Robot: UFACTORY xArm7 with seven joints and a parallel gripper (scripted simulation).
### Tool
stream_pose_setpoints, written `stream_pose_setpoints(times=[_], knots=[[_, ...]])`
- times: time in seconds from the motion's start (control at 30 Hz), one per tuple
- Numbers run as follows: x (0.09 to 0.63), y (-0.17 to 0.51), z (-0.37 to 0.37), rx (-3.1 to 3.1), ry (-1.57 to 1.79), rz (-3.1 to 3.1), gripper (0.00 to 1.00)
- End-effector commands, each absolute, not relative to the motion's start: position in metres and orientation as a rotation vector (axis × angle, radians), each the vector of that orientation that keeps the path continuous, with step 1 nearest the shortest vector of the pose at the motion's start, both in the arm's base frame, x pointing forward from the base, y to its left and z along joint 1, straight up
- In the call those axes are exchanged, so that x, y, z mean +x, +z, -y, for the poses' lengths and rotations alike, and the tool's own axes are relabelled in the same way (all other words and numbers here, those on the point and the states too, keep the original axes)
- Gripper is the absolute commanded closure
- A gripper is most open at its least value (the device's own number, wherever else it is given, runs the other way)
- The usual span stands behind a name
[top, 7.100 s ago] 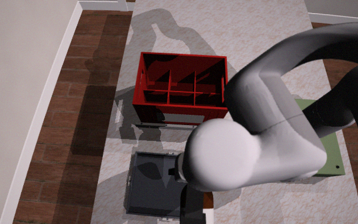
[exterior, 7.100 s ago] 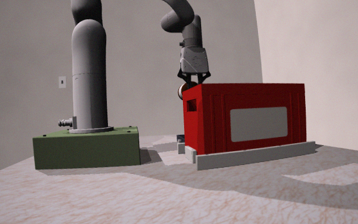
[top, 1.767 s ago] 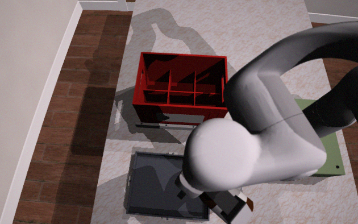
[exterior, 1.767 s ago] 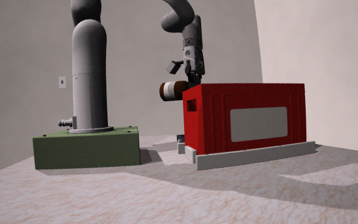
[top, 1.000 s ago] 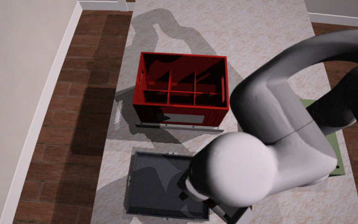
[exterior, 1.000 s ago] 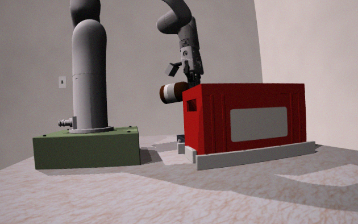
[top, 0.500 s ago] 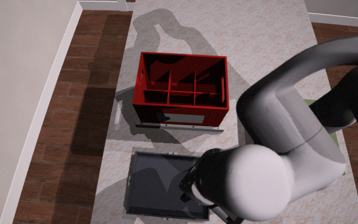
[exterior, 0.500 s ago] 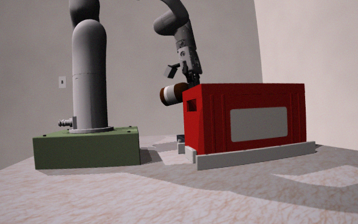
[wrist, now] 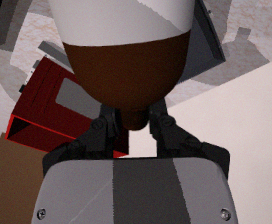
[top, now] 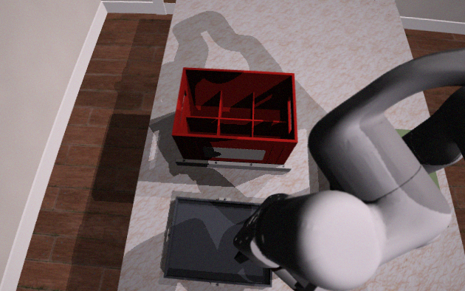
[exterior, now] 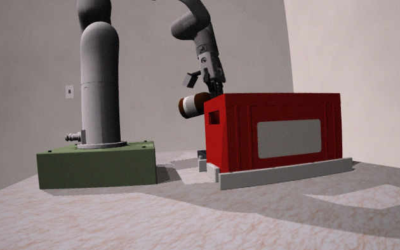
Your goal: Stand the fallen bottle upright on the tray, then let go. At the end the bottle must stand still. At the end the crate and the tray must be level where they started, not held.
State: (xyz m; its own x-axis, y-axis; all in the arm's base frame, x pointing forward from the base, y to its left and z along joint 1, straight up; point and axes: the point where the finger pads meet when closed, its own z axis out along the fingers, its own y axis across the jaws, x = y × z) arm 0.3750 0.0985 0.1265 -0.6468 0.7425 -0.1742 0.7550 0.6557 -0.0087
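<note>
The tool is closed most of the way on the narrow neck of the bottle, its two dark fingers pressing the neck from either side in the wrist view. The bottle is brown with a white band around its body and is held off the worktop, lying roughly level; in the exterior view its body sticks out sideways at about the height of the crate's top rim, its neck end hidden behind the crate's corner. The arm arches over from its green base near one long edge of the worktop, the wrist pointing steeply down with a slight tilt, and in the top view its last links cover one corner of the tray. The tray is a dark, shallow rectangle lying flat toward the near end of the worktop in the top view; most of its floor shows beside the arm. Beyond it, with a strip of worktop between, stands the red crate, divided into compartments, with a pale stop rail along the side facing the tray. The crate sits close to the other long edge; past it the worktop runs on toward the far end, crossed by the arm's shadow.
</note>
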Motion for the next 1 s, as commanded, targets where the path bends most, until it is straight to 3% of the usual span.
stream_pose_setpoints(times=[0.0,0.97], knots=[[0.3764,0.128,-0.0989,1.236,-0.116,-2.712,1.0],[0.3755,0.1282,-0.0987,1.2,-0.181,-2.629,1.0]])
